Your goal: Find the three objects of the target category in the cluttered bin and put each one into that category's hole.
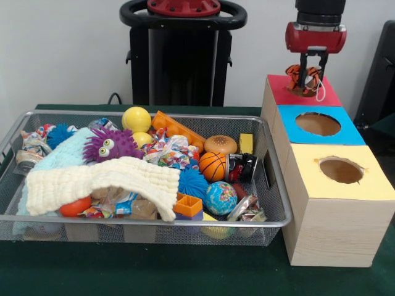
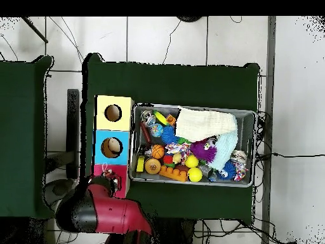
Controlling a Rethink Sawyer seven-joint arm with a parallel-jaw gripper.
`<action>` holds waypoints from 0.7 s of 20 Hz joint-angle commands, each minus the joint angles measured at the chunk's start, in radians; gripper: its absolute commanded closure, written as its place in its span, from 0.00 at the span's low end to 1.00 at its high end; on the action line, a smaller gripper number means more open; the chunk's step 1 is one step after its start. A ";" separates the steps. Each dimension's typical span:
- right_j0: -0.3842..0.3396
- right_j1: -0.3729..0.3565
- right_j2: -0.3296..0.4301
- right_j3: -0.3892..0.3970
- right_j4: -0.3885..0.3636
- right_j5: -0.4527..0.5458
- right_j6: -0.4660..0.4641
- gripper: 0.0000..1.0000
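at the upper right of the front view, the gripper (image 1: pixel 305 79) is seen low over the red-topped box (image 1: pixel 327 95), with its jaws clamped on an orange-and-black striped soft toy (image 1: pixel 307 81). the toy is held right at the red top, where that box's hole would be; the hole itself is hidden by the toy and the fingers, so it cannot be told whether the toy is already partly inside. a white loop is seen hanging from the toy's right side.

just below in the frame, the blue-topped box (image 1: pixel 296 117) and the yellow-topped box (image 1: pixel 370 185) are shown with their round holes open. something pale may be lying inside the blue hole in the overhead view, but that cannot be made out for sure.

at the left and centre of the front view, the wire bin (image 1: pixel 37 217) is still heaped with clutter: a purple fuzzy creature (image 1: pixel 114 145), a cream cloth (image 1: pixel 92 179), a small basketball (image 1: pixel 213 166), a globe ball (image 1: pixel 221 197), yellow balls and bright blocks.

as a judgement, one delivery is at its last step, with only the release left. how many of the three are already posted cannot be told; any remaining ones have yet to be dug out of the bin.
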 commanded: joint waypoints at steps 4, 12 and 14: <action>-0.079 -0.005 0.086 0.005 -0.005 -0.047 0.206 1.00; -0.042 -0.004 0.056 0.017 0.022 -0.037 0.245 0.00; -0.066 -0.008 0.088 0.011 0.024 -0.009 0.231 0.00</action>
